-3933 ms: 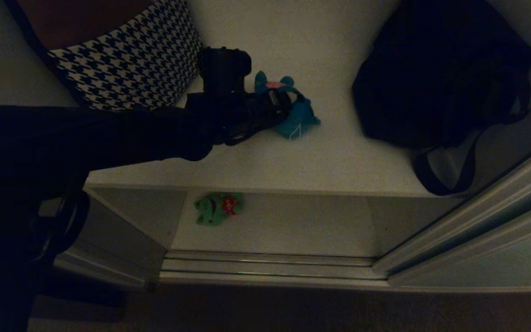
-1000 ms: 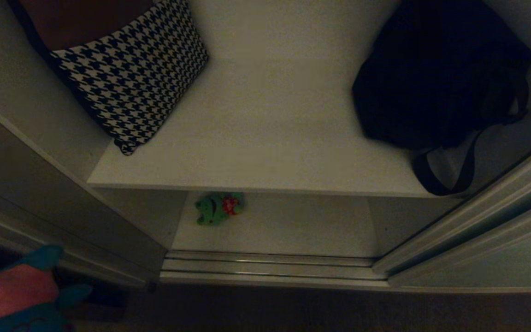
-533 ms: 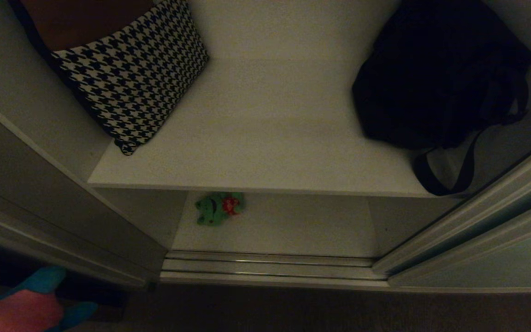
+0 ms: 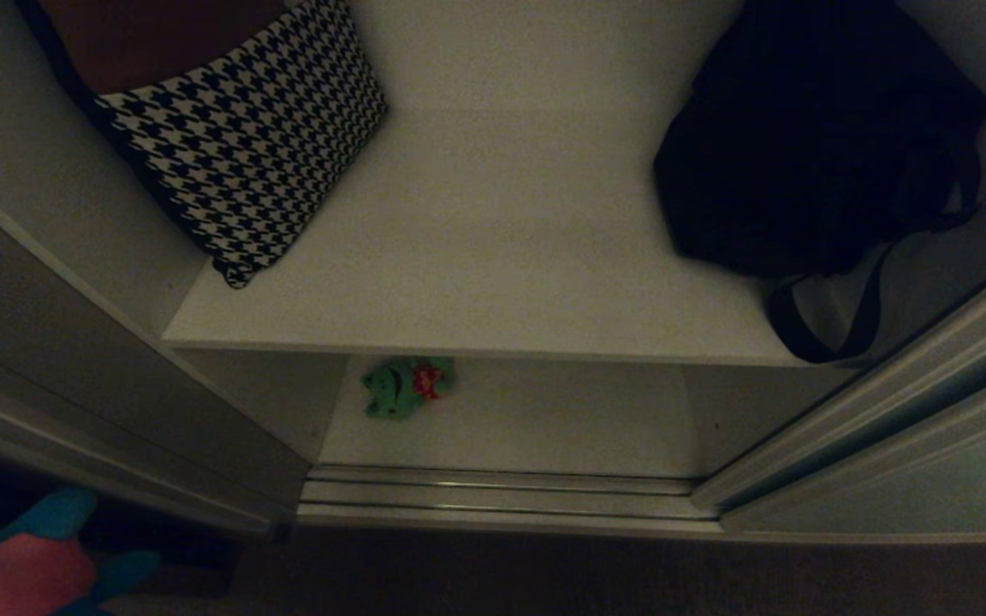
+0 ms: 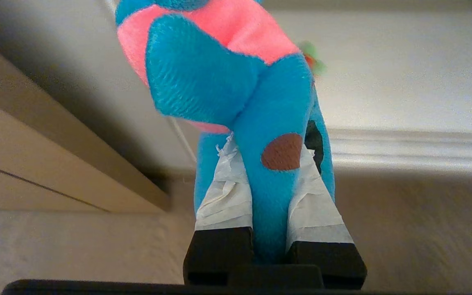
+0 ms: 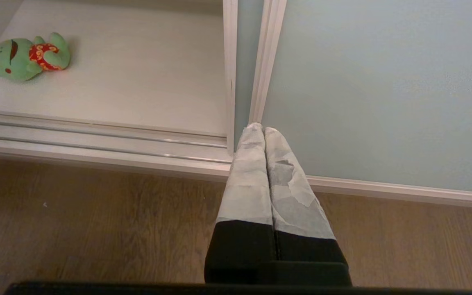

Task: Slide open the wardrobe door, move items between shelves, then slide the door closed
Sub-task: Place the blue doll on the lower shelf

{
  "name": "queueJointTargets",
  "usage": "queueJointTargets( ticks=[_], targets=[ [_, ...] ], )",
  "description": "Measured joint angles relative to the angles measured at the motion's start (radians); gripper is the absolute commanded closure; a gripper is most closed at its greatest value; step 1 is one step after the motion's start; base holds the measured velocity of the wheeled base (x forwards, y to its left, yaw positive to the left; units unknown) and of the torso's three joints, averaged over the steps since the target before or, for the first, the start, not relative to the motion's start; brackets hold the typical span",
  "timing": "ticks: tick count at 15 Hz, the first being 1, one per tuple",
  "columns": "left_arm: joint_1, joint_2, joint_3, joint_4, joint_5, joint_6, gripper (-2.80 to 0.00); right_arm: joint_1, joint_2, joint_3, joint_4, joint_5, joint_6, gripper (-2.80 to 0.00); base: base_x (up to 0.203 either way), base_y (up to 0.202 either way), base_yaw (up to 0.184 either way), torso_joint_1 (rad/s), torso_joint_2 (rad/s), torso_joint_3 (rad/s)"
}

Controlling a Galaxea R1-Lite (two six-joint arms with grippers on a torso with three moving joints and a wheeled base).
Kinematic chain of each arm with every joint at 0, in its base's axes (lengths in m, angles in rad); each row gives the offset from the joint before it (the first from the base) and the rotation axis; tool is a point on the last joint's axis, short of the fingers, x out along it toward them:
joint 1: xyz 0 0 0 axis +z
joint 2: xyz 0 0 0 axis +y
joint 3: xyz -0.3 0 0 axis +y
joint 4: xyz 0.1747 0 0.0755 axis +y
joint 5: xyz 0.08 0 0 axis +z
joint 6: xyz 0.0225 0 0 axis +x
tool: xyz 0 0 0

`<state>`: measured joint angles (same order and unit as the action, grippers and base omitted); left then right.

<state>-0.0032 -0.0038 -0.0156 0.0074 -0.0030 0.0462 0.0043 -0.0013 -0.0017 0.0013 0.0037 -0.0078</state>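
Observation:
My left gripper is shut on the teal-blue plush toy with the pink back. It holds the toy low outside the wardrobe, at the head view's bottom left corner. The green plush toy with the red patch lies on the lower shelf, near its left end; the right wrist view shows that toy too. The upper shelf carries no toy. The sliding wardrobe door stands pushed to the right. My right gripper is shut and empty, low over the floor by the door's edge.
A houndstooth bag leans at the upper shelf's back left and a black bag sits at its right. The ribbed floor track runs along the opening. The wardrobe's side panel is on the left, with wooden floor in front.
The left arm has left the upper shelf with the teal-blue toy and drawn back to the lower left. Over the last second the toy moved a little further left. The green toy stayed put.

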Motion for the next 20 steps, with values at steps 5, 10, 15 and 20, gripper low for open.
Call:
queueJointTargets(
  ticks=[5,10,15,20],
  targets=[
    [0.000,0.000,0.013,-0.007,-0.007,0.026,0.00,0.000,0.000,0.000,0.000,-0.001,0.000,0.00,0.000,0.000,0.000,0.000,0.00,0.000],
    [0.000,0.000,0.016,-0.006,-0.007,0.023,0.00,0.000,0.000,0.000,0.000,0.000,0.000,0.00,-0.185,0.000,0.000,0.002,0.00,0.002],
    [0.000,0.000,0.016,-0.006,-0.006,0.023,0.00,0.000,0.000,0.000,0.000,0.000,0.000,0.00,-0.197,0.000,-0.001,0.004,0.00,0.001],
    [0.000,0.000,0.016,-0.007,0.000,-0.018,0.00,0.000,0.000,0.000,0.000,0.000,0.000,0.00,-0.081,0.000,-0.001,-0.002,0.00,0.002]
  ],
)
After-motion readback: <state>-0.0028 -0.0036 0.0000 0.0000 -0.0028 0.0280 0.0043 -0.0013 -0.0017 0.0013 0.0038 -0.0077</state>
